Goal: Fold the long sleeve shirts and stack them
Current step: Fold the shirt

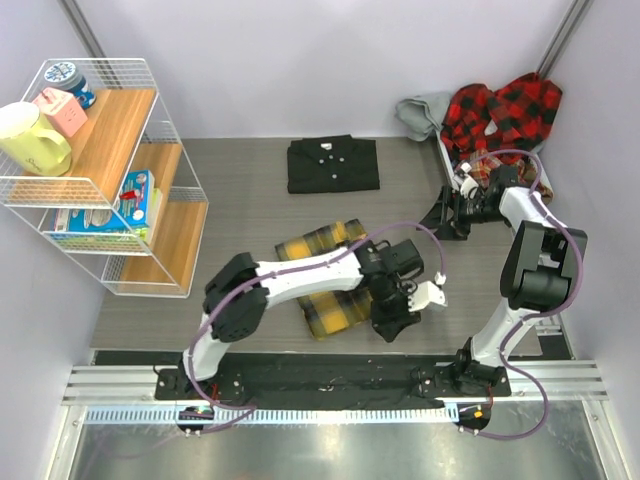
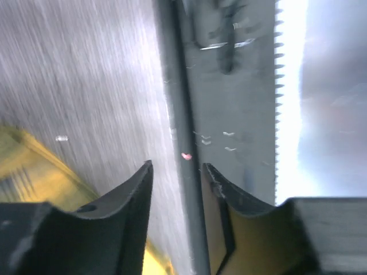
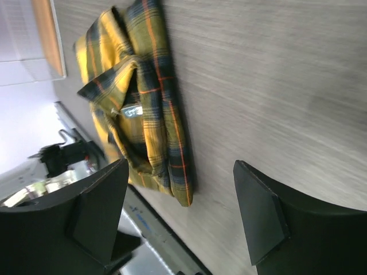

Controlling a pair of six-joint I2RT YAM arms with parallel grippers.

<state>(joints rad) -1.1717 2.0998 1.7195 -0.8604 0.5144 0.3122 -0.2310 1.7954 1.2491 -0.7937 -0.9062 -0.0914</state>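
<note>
Three lots of shirts lay out on the grey table (image 1: 240, 210). A folded plain black button-up shirt (image 1: 333, 164) was at far centre, a folded yellow-and-black plaid flannel shirt (image 1: 318, 280) mid-table, and a heap of red-and-black plaid shirts (image 1: 503, 110) in the far right corner.

The left gripper (image 2: 178, 172) hung beside the flannel's near-right edge, jaws narrow with nothing between them. The right gripper (image 3: 180, 166) stood wide and empty near the heap.

Judgement: the flannel is light and limp, so pinch all layers at a folded edge.

A white wire rack (image 1: 175, 250) at left held a pale yellow mug (image 1: 32, 138), a pink box (image 1: 58, 108) and a blue carton (image 1: 140, 195).
</note>
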